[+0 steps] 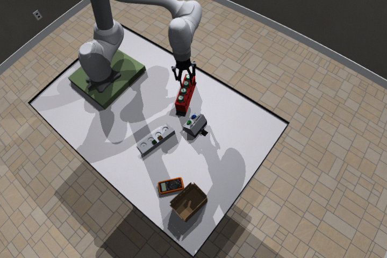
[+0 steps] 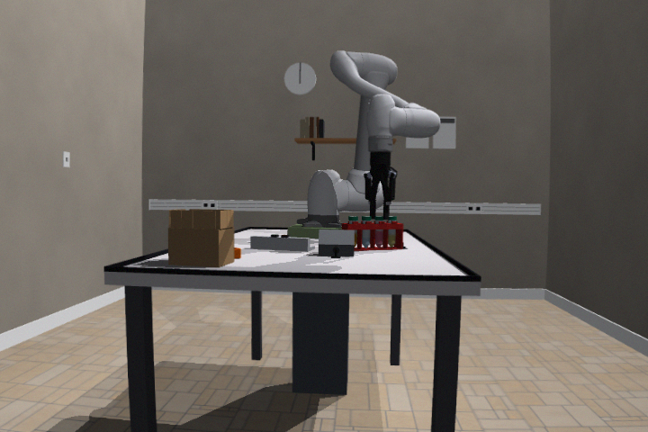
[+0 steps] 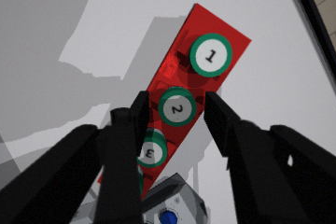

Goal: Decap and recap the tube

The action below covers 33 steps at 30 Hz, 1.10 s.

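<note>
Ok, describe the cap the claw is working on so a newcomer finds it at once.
On the white table, find the red decapping station by the arm. Its four green-rimmed caps stand in a row; take the one marked 2, second from the end farthest from the key housing. It alone sits between the open claw fingers.

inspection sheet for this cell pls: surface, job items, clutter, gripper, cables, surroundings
Surface: white table, black edge, arm shadows.
Job's things: red decapping station; cap 1, cap 2 and cap 3 on; cap tray; key housing.
Clutter: orange multimeter, open cardboard box.
Grippers: gripper open, fingers apart either side of cap 2.
Cables: nothing seen.
Surroundings: tiled floor, wall clock, bookshelf.
</note>
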Each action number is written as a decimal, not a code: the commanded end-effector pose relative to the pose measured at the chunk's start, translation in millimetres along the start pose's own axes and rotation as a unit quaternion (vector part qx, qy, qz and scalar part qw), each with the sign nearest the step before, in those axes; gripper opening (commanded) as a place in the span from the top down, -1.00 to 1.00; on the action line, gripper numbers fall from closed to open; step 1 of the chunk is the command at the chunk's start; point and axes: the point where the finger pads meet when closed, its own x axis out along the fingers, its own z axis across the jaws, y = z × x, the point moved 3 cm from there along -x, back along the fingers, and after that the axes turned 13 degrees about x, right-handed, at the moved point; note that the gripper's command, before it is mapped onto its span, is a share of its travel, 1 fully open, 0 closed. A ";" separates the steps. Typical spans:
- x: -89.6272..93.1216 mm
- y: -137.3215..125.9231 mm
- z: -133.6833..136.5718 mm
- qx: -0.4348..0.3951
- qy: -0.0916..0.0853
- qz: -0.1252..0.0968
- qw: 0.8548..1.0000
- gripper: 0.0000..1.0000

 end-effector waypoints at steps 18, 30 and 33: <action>-0.7 -0.2 0.4 0.255 -0.001 0.002 0.967 0.18; -0.7 -0.2 0.4 0.491 0.000 0.002 0.871 0.18; -0.7 -0.2 0.4 0.498 0.000 0.001 0.867 0.18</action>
